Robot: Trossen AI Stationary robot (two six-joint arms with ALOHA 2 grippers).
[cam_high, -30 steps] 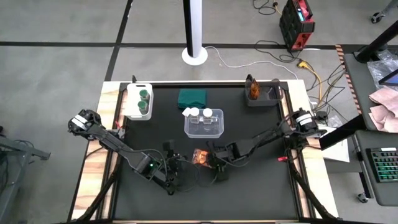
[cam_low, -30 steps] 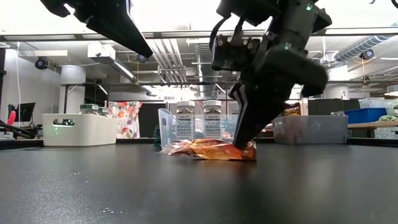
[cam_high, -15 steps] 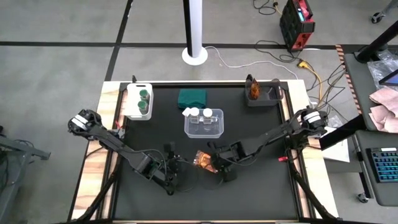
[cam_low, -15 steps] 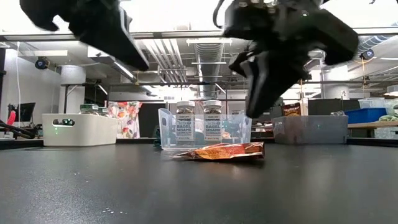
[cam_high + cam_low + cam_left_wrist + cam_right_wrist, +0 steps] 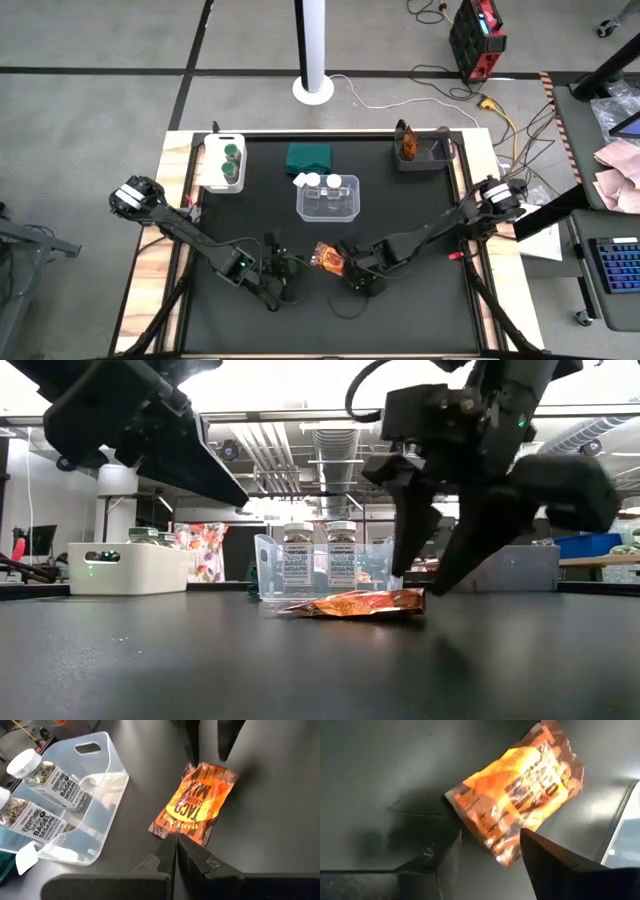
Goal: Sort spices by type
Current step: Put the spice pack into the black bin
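Grey floor (image 5: 90,110), black tape lines, white pole (image 5: 313,45); exposed ceiling ducts (image 5: 330,455).

The taco seasoning packet (image 5: 326,259) lies flat on the table (image 5: 420,320), in front of the clear bin (image 5: 328,209) holding two sesame jars (image 5: 297,558). The left gripper (image 5: 288,267) sits left of it, the right gripper (image 5: 352,272) right.

Black table (image 5: 420,215) with wooden edges. Clear bin (image 5: 327,198) near the middle, holding two white-lidded jars (image 5: 322,190); white tag just beside its far left corner. Green block (image 5: 308,157) beyond the bin. Orange packet (image 5: 328,258) lying flat on the bin's near side. White tray (image 5: 222,163) far left, grey tray (image 5: 424,152) far right.
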